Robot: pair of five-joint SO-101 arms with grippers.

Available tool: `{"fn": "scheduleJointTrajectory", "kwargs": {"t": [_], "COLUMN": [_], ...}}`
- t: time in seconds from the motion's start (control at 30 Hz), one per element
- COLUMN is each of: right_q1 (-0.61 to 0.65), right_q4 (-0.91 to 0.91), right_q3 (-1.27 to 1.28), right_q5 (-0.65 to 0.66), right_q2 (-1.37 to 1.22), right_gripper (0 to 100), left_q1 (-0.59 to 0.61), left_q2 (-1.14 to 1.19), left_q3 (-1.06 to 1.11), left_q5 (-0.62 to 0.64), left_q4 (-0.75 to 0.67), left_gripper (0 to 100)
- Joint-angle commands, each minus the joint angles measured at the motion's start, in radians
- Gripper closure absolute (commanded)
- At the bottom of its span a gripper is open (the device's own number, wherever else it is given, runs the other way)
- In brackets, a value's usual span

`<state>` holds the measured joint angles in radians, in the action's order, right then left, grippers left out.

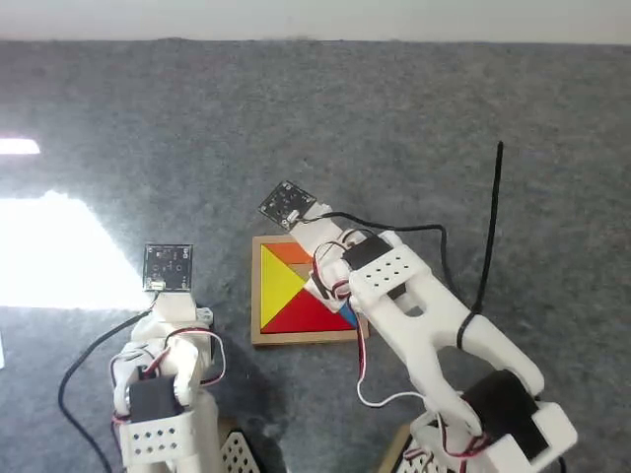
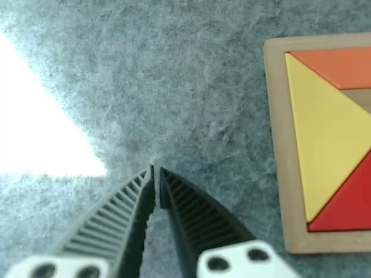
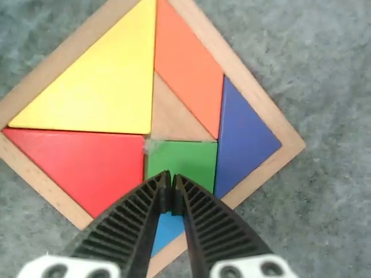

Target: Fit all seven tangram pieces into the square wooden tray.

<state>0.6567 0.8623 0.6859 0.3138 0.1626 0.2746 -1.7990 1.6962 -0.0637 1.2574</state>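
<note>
The square wooden tray (image 3: 272, 116) holds a yellow triangle (image 3: 98, 87), an orange parallelogram (image 3: 185, 63), a red triangle (image 3: 81, 165), a green square (image 3: 188, 159), a dark blue triangle (image 3: 243, 136) and a light blue triangle (image 3: 167, 230). A tan triangle (image 3: 171, 119) sits in the middle; I cannot tell whether it is a piece or bare floor. My right gripper (image 3: 170, 176) is shut and empty, its tips over the green square's edge. My left gripper (image 2: 155, 171) is shut and empty above the carpet, to the left of the tray (image 2: 275, 145).
Grey carpet surrounds the tray (image 1: 296, 338). The right arm (image 1: 414, 305) lies across the tray's right side, and the left arm (image 1: 163, 394) stands at the lower left. A black cable (image 1: 493, 227) rises at the right. Bright glare (image 1: 59, 246) marks the left.
</note>
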Motion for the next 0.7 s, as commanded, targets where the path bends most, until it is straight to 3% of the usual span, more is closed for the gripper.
{"fn": "scheduleJointTrajectory", "kwargs": {"t": [0.0,0.47,0.67], "right_q1": [0.030,0.170,0.065], "right_q4": [0.047,0.177,0.148], "right_q3": [-0.006,0.006,0.009], "right_q5": [0.017,0.020,0.011], "right_q2": [0.007,0.010,0.145], "right_gripper": [97.8,97.9,97.9], "left_q1": [0.009,0.009,0.009], "left_q2": [-0.018,-0.018,-0.018], "left_q3": [-0.013,-0.013,-0.013], "left_q5": [0.002,0.002,0.002], "left_q4": [0.003,0.003,0.003], "left_gripper": [99,99,99]}}
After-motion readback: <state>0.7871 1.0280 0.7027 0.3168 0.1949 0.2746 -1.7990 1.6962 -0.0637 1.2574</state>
